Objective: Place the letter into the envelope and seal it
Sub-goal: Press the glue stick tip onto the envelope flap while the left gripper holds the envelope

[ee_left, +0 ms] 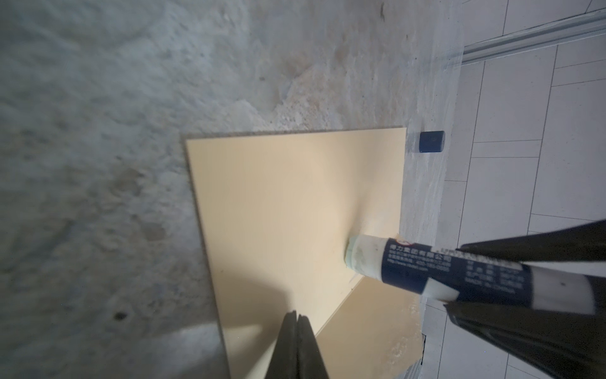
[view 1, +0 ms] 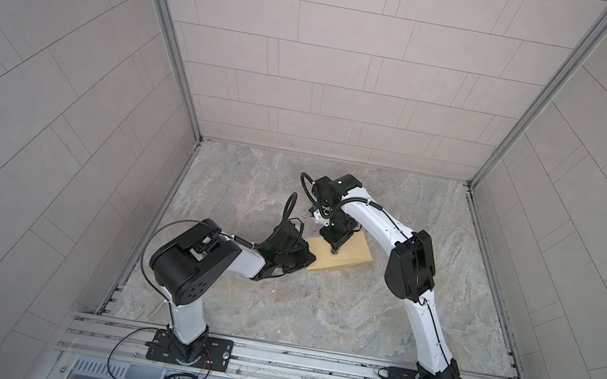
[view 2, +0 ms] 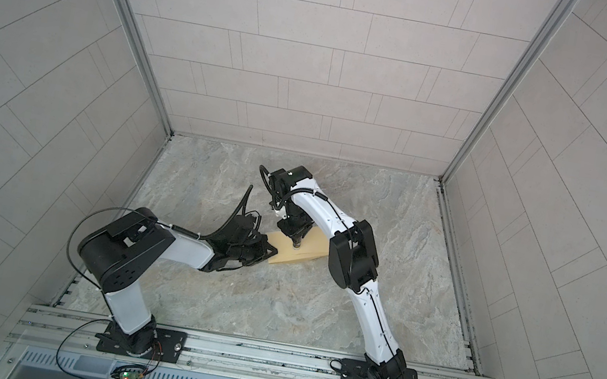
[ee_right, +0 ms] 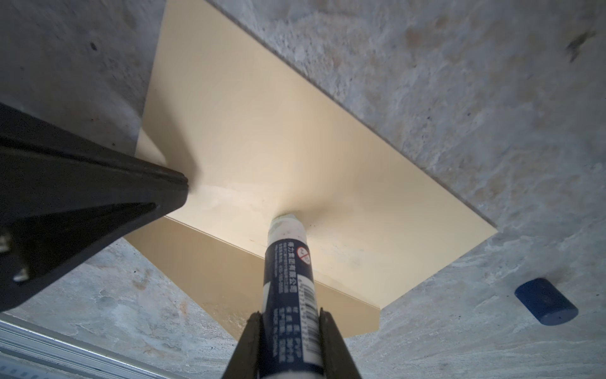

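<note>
Although both top views show you the two arms meeting mid-tabletop (view 1: pixel 377 309) over the envelope (view 1: pixel 356 250), they hide most of what the hands are doing. The right wrist view fills that in: the right hand (ee_right: pixel 290 313) is clamped around a dark blue glue stick (ee_right: pixel 288 272), whose pale tip presses onto the envelope (ee_right: pixel 278 131) just beside the fold. The darker flap (ee_right: pixel 213 262) lies open on the tabletop. Only the wrist views show you the blue cap (ee_right: pixel 546 306), lying on its side just off one end of the envelope. The left wrist view shows the left hand (ee_left: pixel 296 320) with its fingers pressed together and nothing between them. In the right wrist view its tip appears to touch the envelope near the fold. Your left arm has its elbow raised and its forearm running low toward the centre. Your right arm arches high, its wrist bent steeply down so the glue stick stands nearly upright.
</note>
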Robot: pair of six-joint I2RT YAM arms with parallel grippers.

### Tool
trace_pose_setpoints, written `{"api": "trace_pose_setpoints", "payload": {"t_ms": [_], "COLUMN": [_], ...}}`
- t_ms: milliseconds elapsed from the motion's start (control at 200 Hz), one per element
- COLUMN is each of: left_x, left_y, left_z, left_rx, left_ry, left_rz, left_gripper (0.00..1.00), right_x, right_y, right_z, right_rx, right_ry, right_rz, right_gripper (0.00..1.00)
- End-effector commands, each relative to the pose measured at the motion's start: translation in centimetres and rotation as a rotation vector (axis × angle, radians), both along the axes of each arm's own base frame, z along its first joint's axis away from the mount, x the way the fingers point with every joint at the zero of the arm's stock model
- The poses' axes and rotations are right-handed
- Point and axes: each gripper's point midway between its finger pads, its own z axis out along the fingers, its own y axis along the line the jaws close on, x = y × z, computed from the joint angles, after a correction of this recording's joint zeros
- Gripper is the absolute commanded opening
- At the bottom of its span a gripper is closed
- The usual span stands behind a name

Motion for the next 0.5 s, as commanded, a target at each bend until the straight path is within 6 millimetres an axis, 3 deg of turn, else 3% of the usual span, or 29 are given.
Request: {"api": "trace_pose_setpoints", "payload": {"t_ms": [0,495], "left_x": [0.7,0.4], "left_y": [0.3,1.0], "left_z": [-0.1,-1.1], "left_rx": [0.001,0.030], "left_ry": [-0.015,0.001], "left_rz": [0.028,0.049], "left_gripper": [0.00,0.00], "right_x": [-0.3,0.2], "right_y": [-0.4,-1.9], "right_z": [-0.4,-1.2], "right_rx": [-0.027,-0.111], "right_ry": [0.036,0.044], "right_rz": [0.011,-0.006], "right_gripper": [0.00,0.00]}}
